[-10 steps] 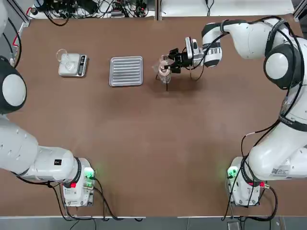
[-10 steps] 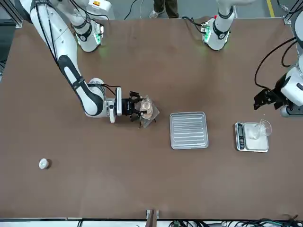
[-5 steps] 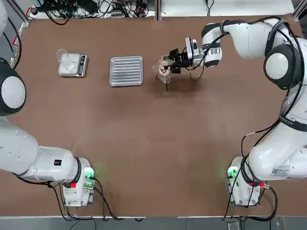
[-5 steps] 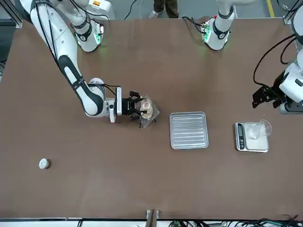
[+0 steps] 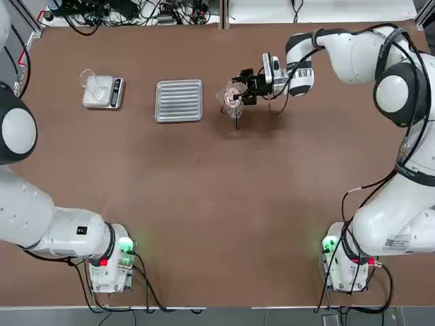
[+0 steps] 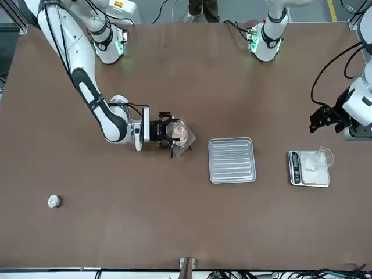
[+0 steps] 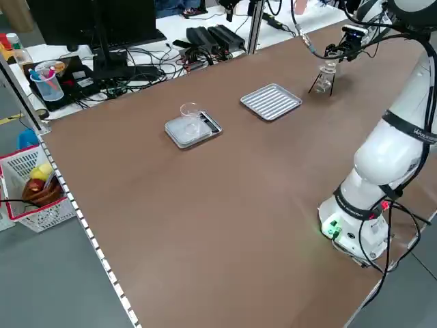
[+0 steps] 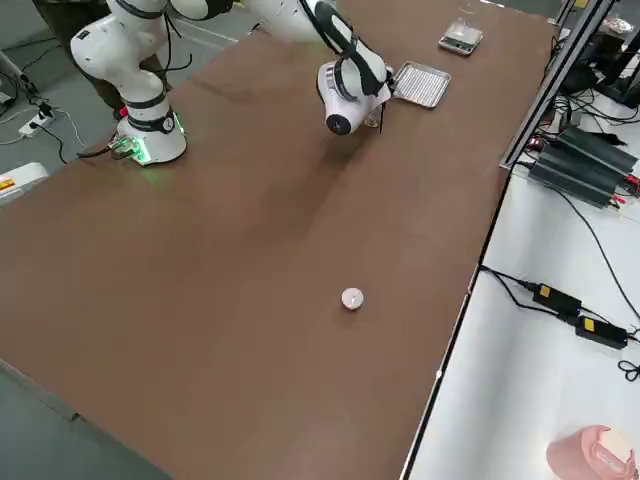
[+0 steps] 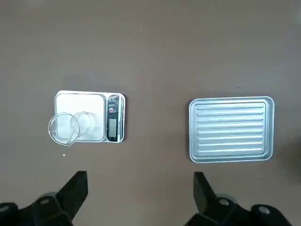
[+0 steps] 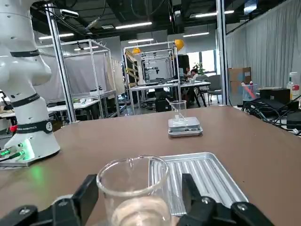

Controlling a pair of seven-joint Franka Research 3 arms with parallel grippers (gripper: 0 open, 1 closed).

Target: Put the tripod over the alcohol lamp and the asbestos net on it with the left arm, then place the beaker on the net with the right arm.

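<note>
- The right arm reaches across the far side of the brown table, its black right gripper level with the beaker.
- The beaker, clear glass, sits atop the asbestos net, which rests on the tripod; two thin black legs show below.
- From this height, the gripper's fingers flank the beaker, though contact cannot be made out.
- A ridged silver tray lies just left of the stack, apart from it.
- Farther left, a white scale carries a clear glass vessel.
- The left arm sits at the table's left edge, its gripper above the table.
- Green lights glow on both arm bases.
</note>
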